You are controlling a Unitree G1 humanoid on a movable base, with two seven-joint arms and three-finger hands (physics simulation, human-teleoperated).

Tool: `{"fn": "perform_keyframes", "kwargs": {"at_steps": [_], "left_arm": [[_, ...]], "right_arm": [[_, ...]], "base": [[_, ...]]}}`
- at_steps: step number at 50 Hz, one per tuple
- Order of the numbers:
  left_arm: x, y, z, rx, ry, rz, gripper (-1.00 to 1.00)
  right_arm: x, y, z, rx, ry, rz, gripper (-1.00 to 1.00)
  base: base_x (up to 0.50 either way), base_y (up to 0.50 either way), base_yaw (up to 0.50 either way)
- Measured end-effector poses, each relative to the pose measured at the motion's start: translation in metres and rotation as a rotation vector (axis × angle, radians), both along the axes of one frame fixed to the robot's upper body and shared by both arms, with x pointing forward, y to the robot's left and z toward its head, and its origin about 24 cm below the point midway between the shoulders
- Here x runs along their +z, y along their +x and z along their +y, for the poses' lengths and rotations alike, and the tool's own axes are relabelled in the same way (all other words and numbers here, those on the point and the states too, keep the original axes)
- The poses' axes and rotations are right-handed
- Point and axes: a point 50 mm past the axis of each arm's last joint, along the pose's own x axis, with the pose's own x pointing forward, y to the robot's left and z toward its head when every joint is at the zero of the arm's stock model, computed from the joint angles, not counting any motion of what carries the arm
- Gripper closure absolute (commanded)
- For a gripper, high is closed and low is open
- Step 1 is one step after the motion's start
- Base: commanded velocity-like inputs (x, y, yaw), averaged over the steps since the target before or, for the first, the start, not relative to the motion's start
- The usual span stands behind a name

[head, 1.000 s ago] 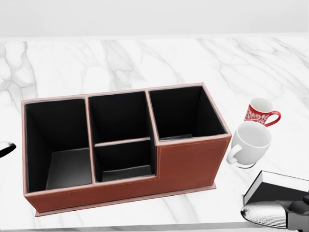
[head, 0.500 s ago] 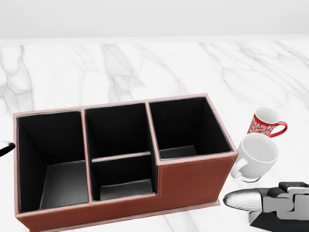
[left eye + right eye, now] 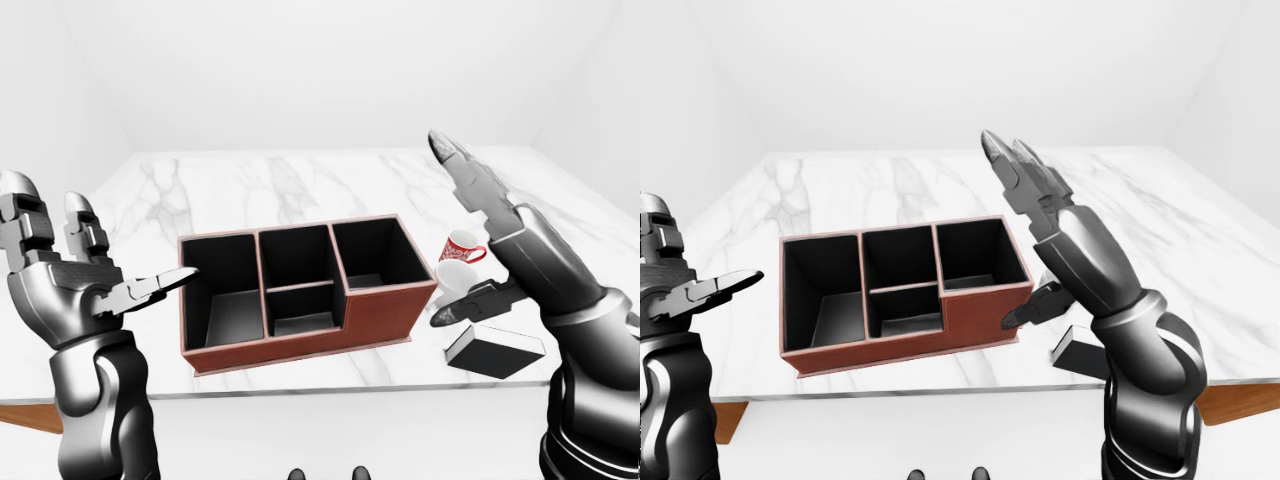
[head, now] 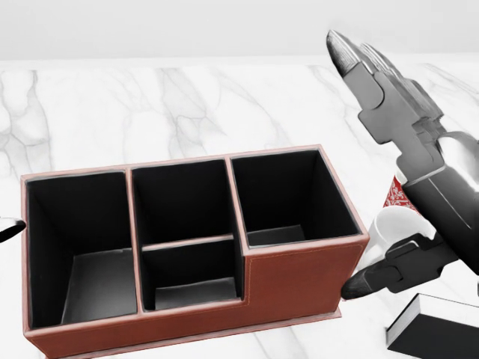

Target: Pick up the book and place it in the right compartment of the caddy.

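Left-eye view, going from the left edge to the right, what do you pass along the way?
The robot's metallic grey left hand, open → brown leather caddy with black compartments → red patterned mug → black book lying flat on the marble table → metallic grey right hand, raised open.

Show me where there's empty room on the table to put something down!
The marble table is bare along the top of the left-eye view, above the caddy, and to the caddy's left. It is crowded on the right, where the red mug, the white mug and the book sit under the right hand.
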Motion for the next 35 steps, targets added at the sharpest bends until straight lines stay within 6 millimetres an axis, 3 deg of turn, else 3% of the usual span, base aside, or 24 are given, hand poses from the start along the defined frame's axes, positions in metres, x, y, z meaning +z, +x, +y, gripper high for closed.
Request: {"fn": "perform_keyframes", "kwargs": {"at_steps": [4, 17, 35], "left_arm": [[-0.001, 0.001, 0.000, 0.000, 0.000, 0.005, -1.00], [-0.002, 0.001, 0.000, 0.002, 0.004, 0.012, -1.00], [-0.002, 0.002, 0.000, 0.004, 0.007, 0.011, -1.00]], "right_arm": [[-0.011, -0.001, -0.012, -0.094, -0.120, 0.091, -1.00], [-0.027, -0.023, -0.065, -0.485, -0.157, 0.170, -1.00], [-0.027, -0.062, -0.115, -0.815, -0.165, 0.201, -1.00]], "base": [[0.00, 0.00, 0.00], [0.00, 0.00, 0.00], [0.00, 0.00, 0.00]]}}
